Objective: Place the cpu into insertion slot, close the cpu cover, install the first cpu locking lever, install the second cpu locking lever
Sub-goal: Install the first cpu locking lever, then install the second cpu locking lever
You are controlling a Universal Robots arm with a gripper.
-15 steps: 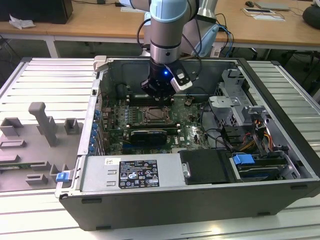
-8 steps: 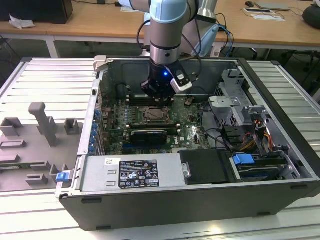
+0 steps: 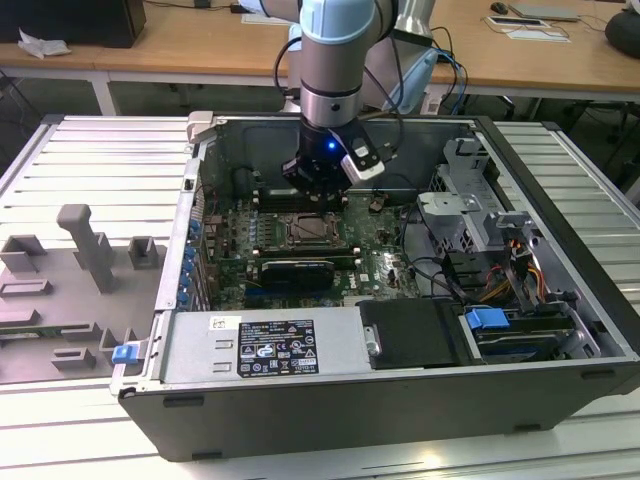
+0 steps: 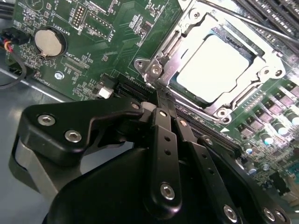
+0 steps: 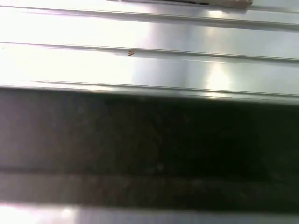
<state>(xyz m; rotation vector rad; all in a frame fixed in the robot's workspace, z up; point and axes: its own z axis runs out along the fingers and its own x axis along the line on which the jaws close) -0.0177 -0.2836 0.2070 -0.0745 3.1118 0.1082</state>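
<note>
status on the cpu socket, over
End effector shut, empty, tips by the socket corner. Cpu seated in the socket, cpu cover down around it. Nothing across the socket.

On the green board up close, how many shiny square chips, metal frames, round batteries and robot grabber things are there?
In the second wrist view:
cpu: 1
cpu cover: 1
round silver battery: 1
end effector: 1
Total: 4
</note>
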